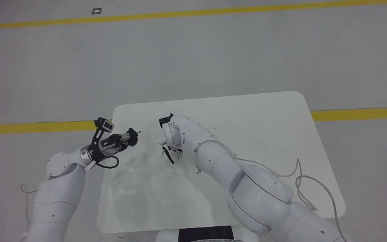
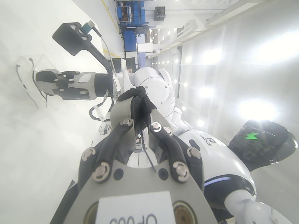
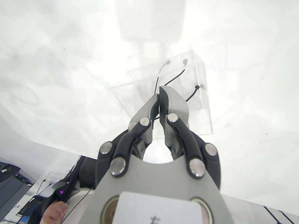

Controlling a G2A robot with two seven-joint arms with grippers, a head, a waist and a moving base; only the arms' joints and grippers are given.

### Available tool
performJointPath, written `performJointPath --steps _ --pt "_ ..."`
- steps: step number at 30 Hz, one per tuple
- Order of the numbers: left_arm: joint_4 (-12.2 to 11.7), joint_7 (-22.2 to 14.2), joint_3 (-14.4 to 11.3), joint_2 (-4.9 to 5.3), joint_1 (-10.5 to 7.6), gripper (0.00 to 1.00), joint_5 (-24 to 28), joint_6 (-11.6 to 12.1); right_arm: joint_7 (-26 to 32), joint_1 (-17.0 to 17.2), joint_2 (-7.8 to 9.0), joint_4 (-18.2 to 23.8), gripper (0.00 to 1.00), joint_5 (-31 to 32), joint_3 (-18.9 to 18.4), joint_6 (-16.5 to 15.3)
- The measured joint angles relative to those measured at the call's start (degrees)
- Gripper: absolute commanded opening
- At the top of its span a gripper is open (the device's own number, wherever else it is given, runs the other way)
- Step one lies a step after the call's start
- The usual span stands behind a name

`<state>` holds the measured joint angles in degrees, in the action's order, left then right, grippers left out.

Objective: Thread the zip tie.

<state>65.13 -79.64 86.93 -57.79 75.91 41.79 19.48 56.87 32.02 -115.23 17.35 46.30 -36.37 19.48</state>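
Observation:
A clear acrylic block (image 3: 201,117) stands on the white table (image 1: 260,133), with several black zip ties (image 3: 191,94) threaded through its holes. My right gripper (image 3: 159,94) is shut at the block's top, and a thin black tie strap (image 3: 157,81) runs into its fingertips. The left wrist view shows this gripper (image 2: 38,82) against the block (image 2: 44,64). My left gripper (image 2: 140,99) is held off the table's left edge, a short way from the block, shut on another black zip tie (image 2: 149,157) whose tail points back toward the wrist. Seen from above, the left gripper (image 1: 134,134) sits left of the right gripper (image 1: 164,147).
The table's right half and far side are bare white surface. Grey floor with yellow lines (image 1: 181,13) surrounds it. The right arm's bulky white links (image 1: 242,181) cross the near middle of the table.

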Motion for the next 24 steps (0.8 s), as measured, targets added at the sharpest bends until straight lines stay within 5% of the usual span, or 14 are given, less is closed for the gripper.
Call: performJointPath --steps 24 --pt "0.0 0.0 0.0 0.0 0.0 0.0 0.0 0.0 -3.51 -1.54 0.94 0.73 0.0 -5.17 -2.71 0.0"
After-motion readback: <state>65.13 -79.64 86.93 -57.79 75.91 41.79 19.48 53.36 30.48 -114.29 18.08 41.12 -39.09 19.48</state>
